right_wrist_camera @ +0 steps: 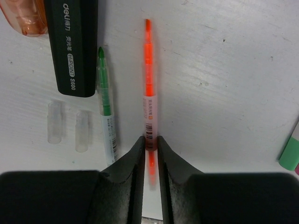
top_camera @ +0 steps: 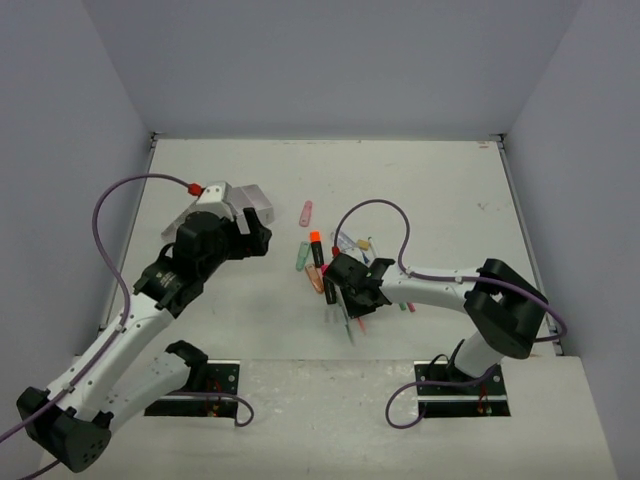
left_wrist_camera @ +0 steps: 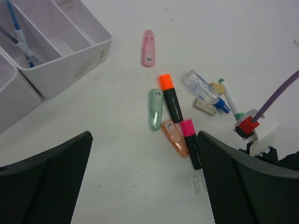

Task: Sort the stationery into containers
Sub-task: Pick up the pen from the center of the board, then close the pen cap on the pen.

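Note:
My right gripper (right_wrist_camera: 150, 142) is shut on a thin orange pen (right_wrist_camera: 148, 84) at the table surface, in the middle of the stationery pile (top_camera: 335, 262). A green pen (right_wrist_camera: 105, 105), a black marker (right_wrist_camera: 71, 46) and two clear caps (right_wrist_camera: 55, 122) lie just left of it. My left gripper (left_wrist_camera: 142, 186) is open and empty above bare table, near the white compartment trays (left_wrist_camera: 70, 60), which hold a few blue pens (left_wrist_camera: 21, 44). Orange-capped (left_wrist_camera: 169, 97) and pink-capped (left_wrist_camera: 189, 142) markers, green (left_wrist_camera: 156, 109), orange (left_wrist_camera: 174, 136) and pink (left_wrist_camera: 148, 48) cases lie ahead of it.
The trays also show at the back left in the top view (top_camera: 250, 203), half hidden by my left arm. A clear-and-blue piece (left_wrist_camera: 203, 89), a beige piece (left_wrist_camera: 204, 107) and a green-tipped pen (left_wrist_camera: 230, 99) lie by my right arm's cable. Walls enclose the table.

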`<state>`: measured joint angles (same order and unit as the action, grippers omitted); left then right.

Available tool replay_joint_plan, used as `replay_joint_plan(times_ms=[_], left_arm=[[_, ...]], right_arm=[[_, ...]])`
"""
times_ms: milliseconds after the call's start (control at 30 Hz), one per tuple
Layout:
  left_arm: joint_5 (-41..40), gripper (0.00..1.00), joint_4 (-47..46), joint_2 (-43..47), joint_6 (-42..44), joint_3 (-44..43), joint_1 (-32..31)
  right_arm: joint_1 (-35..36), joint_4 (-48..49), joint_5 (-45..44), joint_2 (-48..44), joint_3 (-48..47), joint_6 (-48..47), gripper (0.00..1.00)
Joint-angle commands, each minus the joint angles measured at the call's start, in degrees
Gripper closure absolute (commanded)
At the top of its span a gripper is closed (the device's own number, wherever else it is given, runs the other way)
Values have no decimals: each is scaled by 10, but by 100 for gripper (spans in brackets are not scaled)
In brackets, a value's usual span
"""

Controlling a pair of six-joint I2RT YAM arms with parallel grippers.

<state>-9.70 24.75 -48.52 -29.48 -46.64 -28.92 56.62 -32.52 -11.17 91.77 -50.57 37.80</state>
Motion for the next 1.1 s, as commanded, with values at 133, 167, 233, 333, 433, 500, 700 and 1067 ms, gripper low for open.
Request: replay_joint_plan(times_ms=[133,167,233,333,433,500,700,1067], left_arm=[[-92,6,-5,-28,-86,36,-120],[-101,6,-11,-29,-103,47,-131],[-126,7,-22,-42,-137,70,-180],[-172,7,-23,-77,-192,72,-254],[-237,10,-23,-151,-241,60,-325],[-252,15,-22,-182,-278,47,-360],[-293,38,-23,-331,-321,-23,-427],[-300,63,-20,-455,-333,-75,-434]], right_arm=[[0,-16,-35,-14,-11,11,100],[1,-16,-36,-26,-9,10,100],[1,-26,-43,-62,-7,9,100],[0,-56,-57,-129,-11,9,100],[-3,-88,-87,-197,-17,12,100],[-9,-109,-102,-244,-19,15,100],[-33,-144,-136,-323,-9,20,100],[-34,-148,-132,-349,23,24,100]])
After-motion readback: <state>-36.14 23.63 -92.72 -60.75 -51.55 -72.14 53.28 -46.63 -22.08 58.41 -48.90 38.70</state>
